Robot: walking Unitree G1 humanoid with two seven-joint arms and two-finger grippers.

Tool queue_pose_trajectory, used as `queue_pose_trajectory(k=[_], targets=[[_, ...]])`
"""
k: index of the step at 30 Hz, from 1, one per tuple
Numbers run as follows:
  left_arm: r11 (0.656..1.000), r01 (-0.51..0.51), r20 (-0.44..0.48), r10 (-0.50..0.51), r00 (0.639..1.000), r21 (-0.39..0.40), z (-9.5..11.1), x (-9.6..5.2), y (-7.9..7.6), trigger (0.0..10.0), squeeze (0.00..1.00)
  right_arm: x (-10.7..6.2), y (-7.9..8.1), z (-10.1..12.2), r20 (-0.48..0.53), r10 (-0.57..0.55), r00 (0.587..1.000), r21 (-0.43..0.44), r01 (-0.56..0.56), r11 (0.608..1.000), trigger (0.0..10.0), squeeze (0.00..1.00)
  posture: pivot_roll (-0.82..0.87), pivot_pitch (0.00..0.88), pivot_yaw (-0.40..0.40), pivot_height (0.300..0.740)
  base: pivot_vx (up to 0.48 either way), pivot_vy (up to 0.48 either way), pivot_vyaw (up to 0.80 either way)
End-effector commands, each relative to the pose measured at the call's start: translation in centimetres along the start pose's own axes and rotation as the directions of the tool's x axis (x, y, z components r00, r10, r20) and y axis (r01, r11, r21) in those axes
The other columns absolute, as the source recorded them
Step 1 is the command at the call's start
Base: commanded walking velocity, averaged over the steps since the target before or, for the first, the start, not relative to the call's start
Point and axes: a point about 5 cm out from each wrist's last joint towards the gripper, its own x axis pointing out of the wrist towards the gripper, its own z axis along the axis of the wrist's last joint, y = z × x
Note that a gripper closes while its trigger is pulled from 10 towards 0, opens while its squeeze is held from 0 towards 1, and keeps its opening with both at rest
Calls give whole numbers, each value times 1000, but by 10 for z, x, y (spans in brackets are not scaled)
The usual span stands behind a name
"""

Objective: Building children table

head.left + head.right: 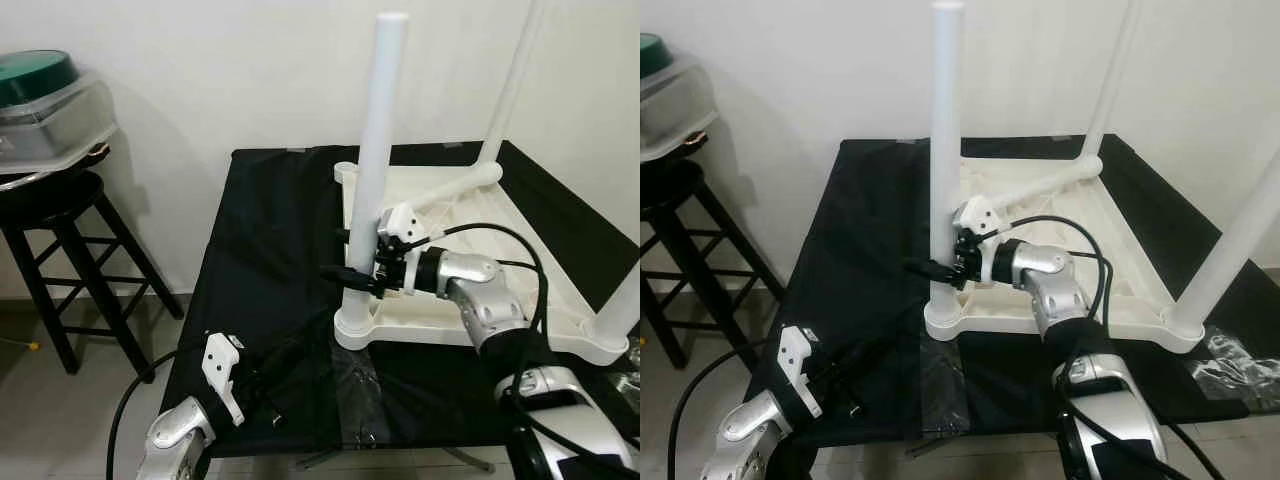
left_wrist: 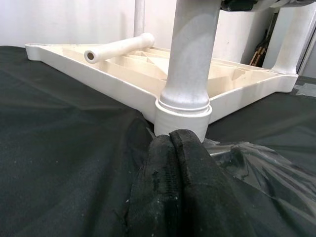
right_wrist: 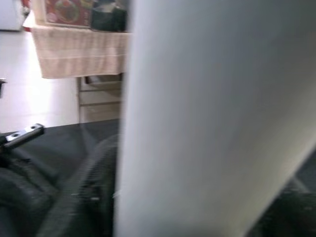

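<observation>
**Right gripper on the upright leg**

Clearly the right gripper (image 1: 352, 272), at frame centre, was clamped on the vertical white leg (image 1: 375, 150), whose long axis rose from the upturned tabletop's (image 1: 470, 300) near-left corner socket. The left gripper (image 2: 173, 163) lay closed and empty, lower left.

A: so what's the count here?
B: one upside-down white tabletop (image 1: 470, 300), three legs standing in it (image 1: 375, 170), one loose leg lying on it (image 1: 455, 187), one black stool (image 1: 55, 200), two grippers (image 1: 350, 270).
</observation>
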Motion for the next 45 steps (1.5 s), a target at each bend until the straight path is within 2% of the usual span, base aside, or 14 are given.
queue_pose_trajectory(k=[1,16,17,18,19,20,21,25,34,35,36,37,44,45], targets=[[1000,7,-17,-7,1000,9,-1,0,1,10000,0,-1,-3,4,8,40,999,27,-40,999,0,0,131,0,-2,740,0,0,0],[1000,17,-12,-17,1000,1,0,1,-1,10000,0,-17,7,-40,-174,3,985,35,3,999,0,0,106,0,10,740,0,0,0],[1000,16,-10,-16,1000,0,0,-1,-3,10000,0,-5,13,-59,-184,-450,874,69,468,881,0,0,103,0,-10,740,0,0,0],[1000,16,-9,-16,1000,0,0,-1,-3,10000,0,-4,17,-68,-207,-683,700,139,713,688,0,0,103,0,-10,740,0,0,0],[1000,15,-9,-15,1000,1,0,-2,-3,10000,0,-6,21,-75,-254,-794,553,183,833,522,0,0,103,0,-10,740,0,0,0],[1000,13,-5,-13,1000,-3,1,-2,-3,10000,0,-5,50,-88,-318,-788,527,208,850,484,0,0,104,0,-4,740,0,0,0],[1000,12,-6,-12,1000,-4,1,-3,-2,10000,0,10,89,-99,-345,-670,658,225,751,621,0,0,91,0,21,740,0,0,0],[1000,19,-7,-19,1000,-13,1,-3,-3,10000,0,10,97,-96,-331,-624,707,202,700,685,0,0,84,0,15,740,0,0,0],[1000,7,-3,-7,1000,-20,1,-4,-4,10000,0,18,89,-89,-298,-647,702,189,708,680,0,0,81,0,21,740,0,0,0],[1000,12,-4,-12,1000,-21,1,-4,-4,10000,0,17,91,-89,-310,-665,680,174,728,663,10000,0,79,0,21,740,0,0,0],[1000,12,-4,-12,1000,-21,1,-4,-4,10000,0,17,91,-89,-310,-665,680,174,728,663,10000,0,79,0,21,740,0,0,0],[1000,14,-5,-14,1000,-17,1,-3,-4,10000,0,16,92,-86,-284,-678,678,178,732,657,10000,1000,68,0,20,740,0,0,0],[990,-126,9,126,992,64,7,-6,3,10000,0,-8,101,-76,-182,-722,667,191,745,639,10000,1000,45,0,20,740,0,0,0],[975,-199,7,199,980,100,8,-10,6,10000,0,-10,110,-72,-139,-646,751,173,661,730,10000,1000,31,0,26,740,0,0,0]])
